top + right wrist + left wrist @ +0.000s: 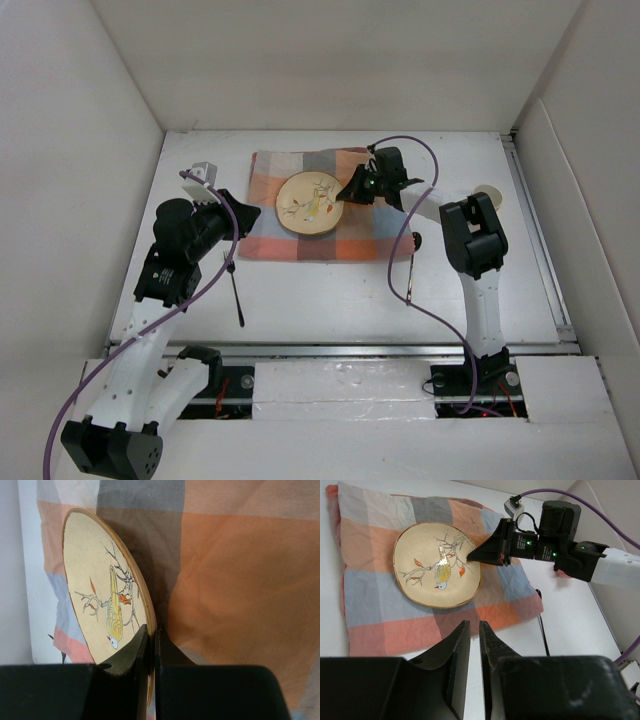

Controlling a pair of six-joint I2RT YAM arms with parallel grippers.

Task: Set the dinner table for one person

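Dinner table (330, 300) sits under both pincers, back wall (330, 80) near your right pincer (152, 630), which is clamped on the plate (100, 590) rim. Your left pincer (474, 626) is barely parted and empty, placemat (395, 625) edge just ahead of it.

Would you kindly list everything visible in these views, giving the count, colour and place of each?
white dinner table: one, white, walled, beneath everything.
checked cloth placemat: one, orange, blue and grey, far centre of the table.
round cream plate: one, cream with a painted bird, on the placemat.
slim dark utensils: two, black, one on the table near the placemat's left front corner, one to its right; type unclear.
small round beige object: one, far right, partly behind the right arm.
left gripper: one, black, at the placemat's left edge, jaws a slit apart, empty.
right gripper: one, black, pinching the plate's right rim.
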